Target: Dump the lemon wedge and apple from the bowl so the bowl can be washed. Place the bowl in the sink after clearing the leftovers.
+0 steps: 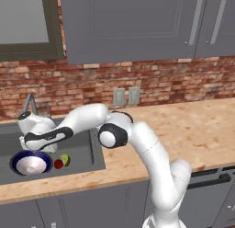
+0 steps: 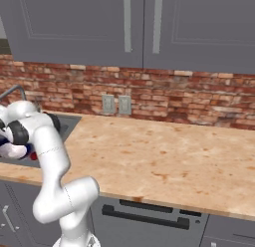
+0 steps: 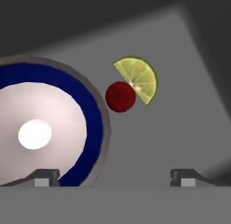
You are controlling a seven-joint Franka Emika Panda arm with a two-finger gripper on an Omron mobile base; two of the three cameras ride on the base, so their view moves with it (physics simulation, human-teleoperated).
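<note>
With the bowl [image 1: 31, 162] sitting emptied in the sink [image 1: 87, 153], apple [image 3: 120, 96] touching lemon wedge [image 3: 137, 79] just beside it, my gripper [image 3: 115, 177] hangs spread wide, holding nothing; I'd judge only retreating remains.

White rounded arm links, black joint bands, small dark pincer [image 3: 115, 177] tips.

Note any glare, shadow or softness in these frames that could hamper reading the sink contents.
Hand view: a bright white glare spot sits on the bowl inside; the apple and lemon wedge look sharp; dark shading covers the sink wall at the top. Left base view: soft, low-detail render, fruit tiny beside the bowl. Right base view: the arm blocks most of the sink.
</note>
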